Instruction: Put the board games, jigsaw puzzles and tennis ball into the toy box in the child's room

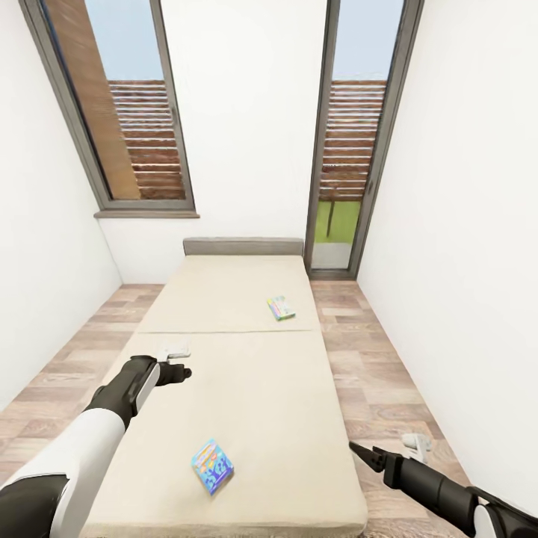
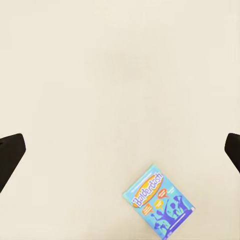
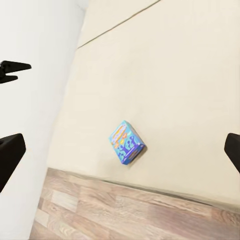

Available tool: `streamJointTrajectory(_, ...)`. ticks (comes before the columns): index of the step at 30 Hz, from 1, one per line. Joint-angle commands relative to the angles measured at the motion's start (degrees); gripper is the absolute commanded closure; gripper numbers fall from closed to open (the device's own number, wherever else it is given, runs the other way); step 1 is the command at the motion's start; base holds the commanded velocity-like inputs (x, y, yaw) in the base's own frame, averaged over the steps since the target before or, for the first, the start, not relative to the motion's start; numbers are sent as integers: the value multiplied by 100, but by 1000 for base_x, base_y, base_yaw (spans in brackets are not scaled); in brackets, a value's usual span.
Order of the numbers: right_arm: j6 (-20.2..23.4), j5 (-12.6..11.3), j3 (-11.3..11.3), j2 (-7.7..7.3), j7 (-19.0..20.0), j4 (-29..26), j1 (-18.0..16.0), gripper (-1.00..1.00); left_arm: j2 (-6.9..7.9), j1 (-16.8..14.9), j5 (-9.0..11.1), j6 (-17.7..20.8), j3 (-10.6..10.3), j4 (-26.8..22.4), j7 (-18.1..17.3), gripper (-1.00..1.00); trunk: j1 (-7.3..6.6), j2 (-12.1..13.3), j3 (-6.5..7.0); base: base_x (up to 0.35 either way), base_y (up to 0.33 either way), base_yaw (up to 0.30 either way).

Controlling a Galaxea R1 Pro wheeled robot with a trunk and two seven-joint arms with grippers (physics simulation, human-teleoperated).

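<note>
- The bed (image 1: 246,359) ran away from the robot between white walls, its cream mattress split by a seam into two panels, a grey headboard (image 1: 243,246) at the far end.
- A blue board game (image 1: 212,466) reading "Balderdash" lay flat on the near panel, turned at an angle to the bed's edges, between the two arms.
- A second, paler board game (image 1: 281,307) lay flat on the far panel, near the seam and toward the right edge, well apart from the first.
- The left gripper (image 1: 179,373) hung above the near panel close to the seam; in the left wrist view its dark jaws stood wide apart, with bare mattress and the blue box between them, holding nothing.
- The right gripper (image 1: 357,450) hovered beside the bed's right edge, over the wood-plank floor (image 1: 381,388); its jaws were likewise spread wide and empty.
- Two tall windows (image 1: 134,112) flanked the far wall.
</note>
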Motion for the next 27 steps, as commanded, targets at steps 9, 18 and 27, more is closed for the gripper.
streamJointTrajectory(9,51,-23,-26,1,60,4,-6,-100,-3,-10,-16,-8,27,-7,-20,-100,3,-13,-96,0,0,0)
streamJointTrajectory(18,60,-28,-35,-21,99,21,-6,-100,-9,-12,-21,-49,32,-7,-14,-100,3,-13,-179,0,0,0)
streamJointTrajectory(27,61,-34,-37,-98,333,52,-6,-100,-26,-13,-21,-253,33,-7,-13,-100,3,-13,-262,0,0,0)
